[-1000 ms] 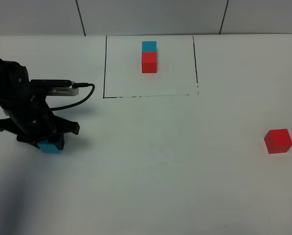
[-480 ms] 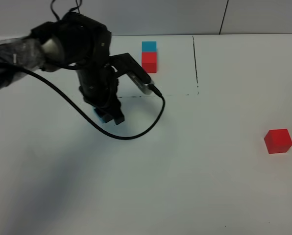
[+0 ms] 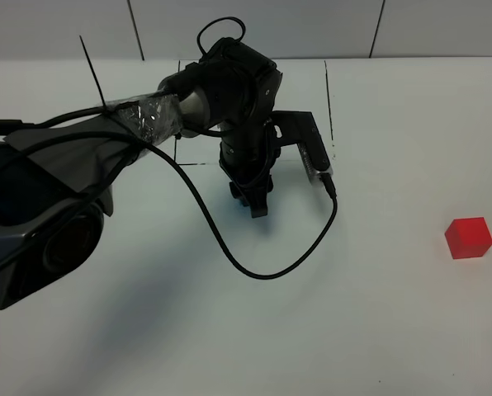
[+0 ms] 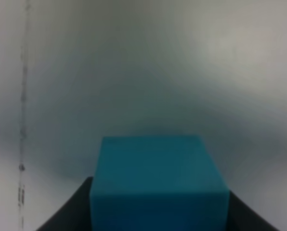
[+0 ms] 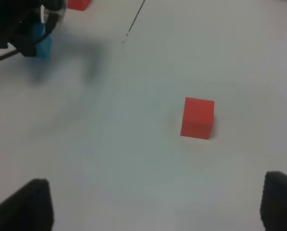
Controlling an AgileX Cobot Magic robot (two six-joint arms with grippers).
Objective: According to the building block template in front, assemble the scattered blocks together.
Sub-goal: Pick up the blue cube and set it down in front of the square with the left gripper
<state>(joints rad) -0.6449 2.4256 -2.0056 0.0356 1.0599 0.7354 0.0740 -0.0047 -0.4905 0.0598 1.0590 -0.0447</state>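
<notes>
L gripper clamped on matte cyan cube, smooth faces, crisp edges. Matching red cube at its 3 o'clock, well apart. R gripper spread wide, holding nothing.

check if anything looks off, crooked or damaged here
Nothing looks spilled, damaged or askew. The blue cube sits squarely in the shut left gripper, and the red cube rests flat, alone, far to the right. The only untidy thing is the arm's black cable, hanging in a loose loop below the gripper.

Template cubes: hidden behind the left arm from above; right wrist view's edge cuts them to a red sliver.
Blue cube: blurred, cropped by the edge.
</notes>
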